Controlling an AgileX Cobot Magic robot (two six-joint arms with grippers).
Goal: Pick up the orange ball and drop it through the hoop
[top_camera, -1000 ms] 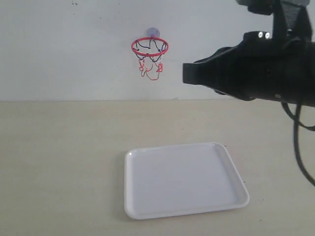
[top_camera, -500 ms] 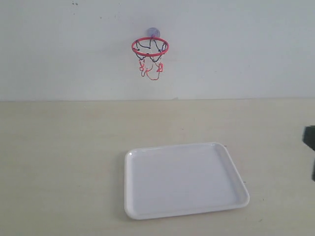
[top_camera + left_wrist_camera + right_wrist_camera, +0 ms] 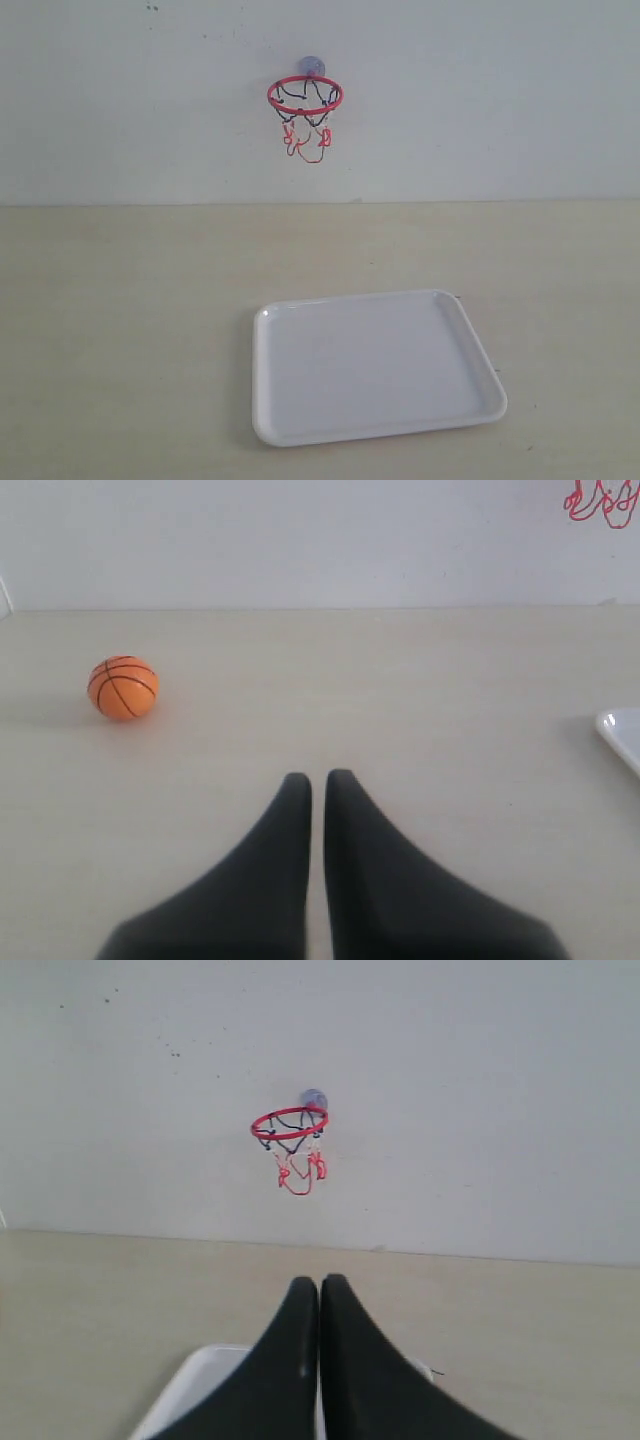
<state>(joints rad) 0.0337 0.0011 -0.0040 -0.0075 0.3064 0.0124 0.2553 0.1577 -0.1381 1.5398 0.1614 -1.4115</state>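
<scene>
Two claws, both clenched on nothing. On the left claw [image 3: 317, 777] the dark fingers lie side by side with only a hairline slit between them, hanging over bare table [image 3: 450, 680]. The orange ball [image 3: 123, 687] sits on the table ahead of that claw, well apart from its tips, alone, black seams showing, short of the wall's foot. On the right claw [image 3: 319, 1280] the fingers are pressed together, facing the hoop [image 3: 290, 1123], with a corner of the white tray [image 3: 190, 1380] beneath. Exterior view: hoop in the upper middle of the frame, fixed to the white wall [image 3: 500, 100] by its suction cup [image 3: 312, 66], ring level, net hanging slack. Tray lies flat on the table, lower centre of the frame, slightly right.
</scene>
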